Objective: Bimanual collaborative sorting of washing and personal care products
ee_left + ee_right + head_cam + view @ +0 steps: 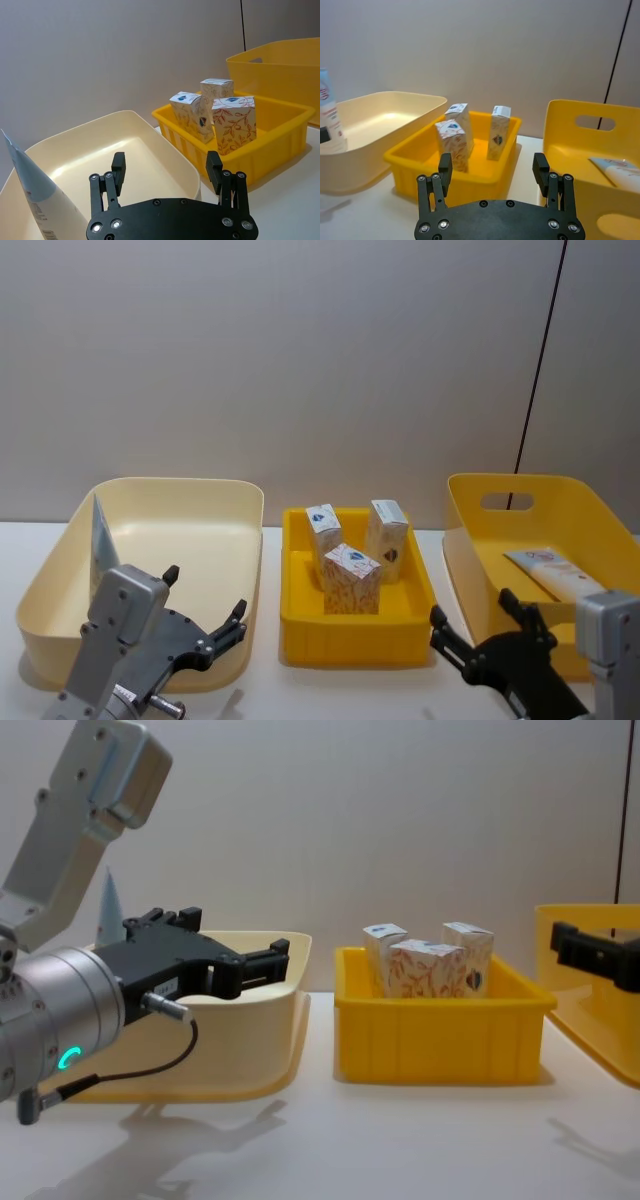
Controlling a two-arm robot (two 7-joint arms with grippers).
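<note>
Both arms hover low at the near edge of the bench [330, 695], and neither holds anything. The left end effector [205, 595] is released, fingers spread, in front of the cream bin [180, 481]. The right end effector [471, 608] is spread the same way in front of the right yellow bin [560, 512].

The step in hand looks like a first reach into the centre yellow tray [355, 628] for a carton. I would take the near carton [351, 580] first, since it stands close in front of the left far carton [324, 530] and the right far carton [387, 538]. Come down from above, pinch across its narrower faces and lift straight up, so the pair behind is not toppled. The tray is tight, so probably only one arm should enter it at a time.

Count:
- **Cartons:** three, all upright in the centre tray.
- **Tubes:** two. The leaning tube [101, 537] rests against the left wall of the cream bin, and the lying tube [555, 570] is flat in the right yellow bin.
- **Containers:** three
</note>
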